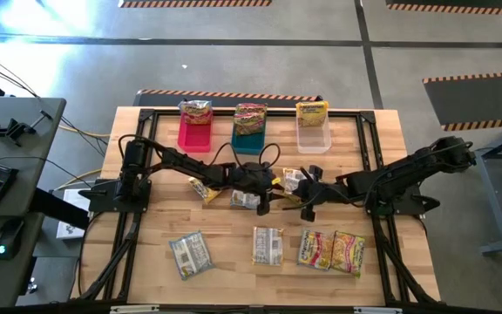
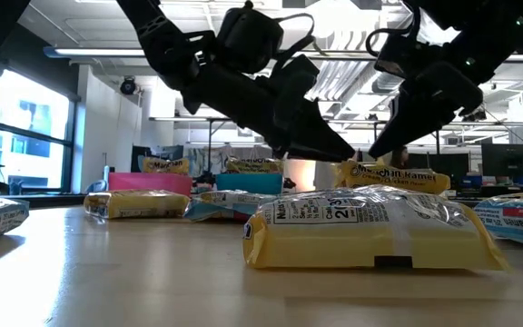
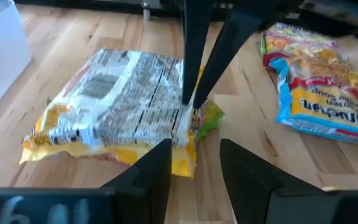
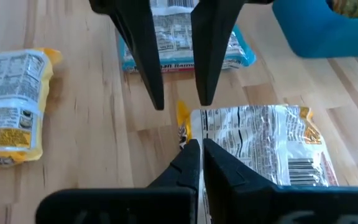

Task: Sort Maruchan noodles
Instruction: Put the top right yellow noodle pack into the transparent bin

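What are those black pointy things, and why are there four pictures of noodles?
They are two robot arms with pinching fingers. One camera looks down from above, one sits at table height, and one rides on each wrist. Noodle packets lie on the wooden table, and three bins at the back hold some. Both arms meet over one yellow packet in the middle. The right gripper is pinched shut at its corner. The left gripper is open beside it.
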Available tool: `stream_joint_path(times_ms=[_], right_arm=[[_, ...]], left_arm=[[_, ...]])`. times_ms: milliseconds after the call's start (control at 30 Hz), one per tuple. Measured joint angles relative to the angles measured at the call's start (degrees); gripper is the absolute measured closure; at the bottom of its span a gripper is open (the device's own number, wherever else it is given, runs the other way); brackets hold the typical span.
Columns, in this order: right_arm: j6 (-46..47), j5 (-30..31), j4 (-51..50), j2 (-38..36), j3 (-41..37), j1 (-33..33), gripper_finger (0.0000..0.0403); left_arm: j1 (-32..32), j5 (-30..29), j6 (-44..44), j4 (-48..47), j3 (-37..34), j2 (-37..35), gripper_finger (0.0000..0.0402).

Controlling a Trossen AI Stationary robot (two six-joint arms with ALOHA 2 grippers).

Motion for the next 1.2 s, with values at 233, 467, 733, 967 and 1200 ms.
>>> stream_joint_path(times_ms=[233, 467, 733, 967, 1200], right_arm=[[2.4, 2.6, 0.1, 0.0, 0.0, 0.0, 0.0379], [2.4, 2.8, 0.4, 0.0, 0.0, 0.0, 0.0317], [2.6, 3.2, 0.6, 0.0, 0.0, 0.0, 0.0254], [2.9, 2.7, 0.0, 0.0, 0.0, 0.0, 0.0228], [9.3, 5.3, -18.8, 0.0, 5.9, 2.1, 0.0187]], left_arm=[[0.0, -0.8, -1.3, -1.5, 0.0, 0.0, 0.0275], [0.0, -2.2, -1.5, -1.3, 0.0, 0.1, 0.0275], [-0.2, -0.6, -2.1, -2.3, 5.9, 6.6, 0.0275], [-0.2, -0.5, -1.9, -5.0, 7.0, 6.5, 0.0307], [1.2, 1.9, -4.4, -4.9, 7.0, 6.2, 0.0394]])
